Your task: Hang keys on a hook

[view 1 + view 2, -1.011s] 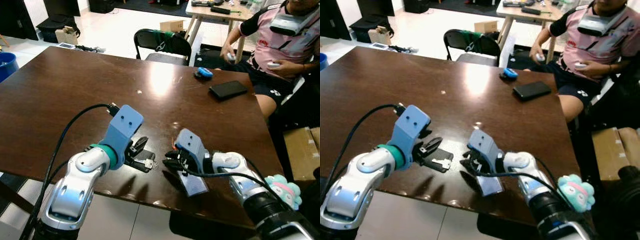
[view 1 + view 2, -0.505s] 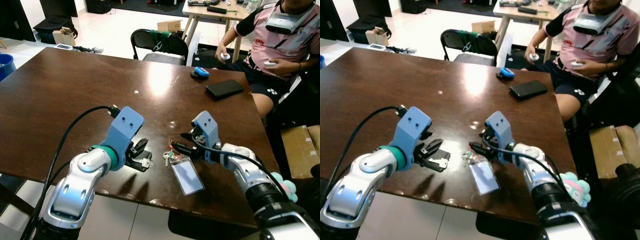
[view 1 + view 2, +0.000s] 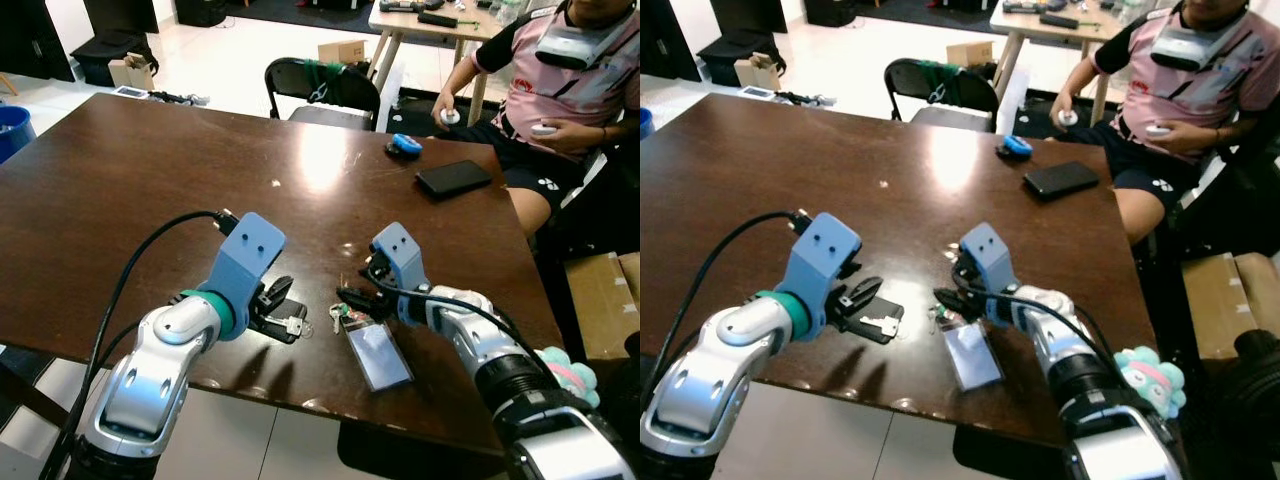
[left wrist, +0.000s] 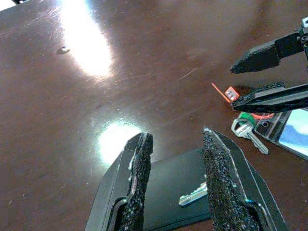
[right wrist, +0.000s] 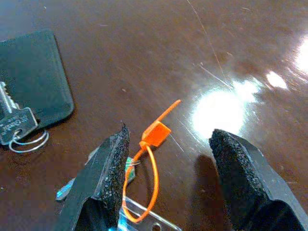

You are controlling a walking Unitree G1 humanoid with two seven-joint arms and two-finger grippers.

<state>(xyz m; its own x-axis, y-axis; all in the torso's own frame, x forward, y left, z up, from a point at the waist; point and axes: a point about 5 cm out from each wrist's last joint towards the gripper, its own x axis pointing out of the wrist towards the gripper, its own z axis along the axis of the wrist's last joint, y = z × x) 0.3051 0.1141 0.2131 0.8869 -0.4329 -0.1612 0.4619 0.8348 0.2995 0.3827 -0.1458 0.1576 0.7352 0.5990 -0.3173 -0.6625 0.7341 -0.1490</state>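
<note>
The keys [image 3: 340,316], with an orange tag loop [image 5: 153,139] and a clear card holder [image 3: 378,354], lie on the tabletop [image 3: 150,180]. The right hand [image 3: 350,297] is spread just above them. At nine o'clock the left hand [image 4: 173,185] is spread over a black pouch [image 4: 166,190]. Grasping seems in hand; next, closing on the loop is needed.

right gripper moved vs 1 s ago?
Yes. The right gripper was on top of the badge holder near the table edge; now it sits farther in, open over the orange tag, badge holder uncovered.
</note>
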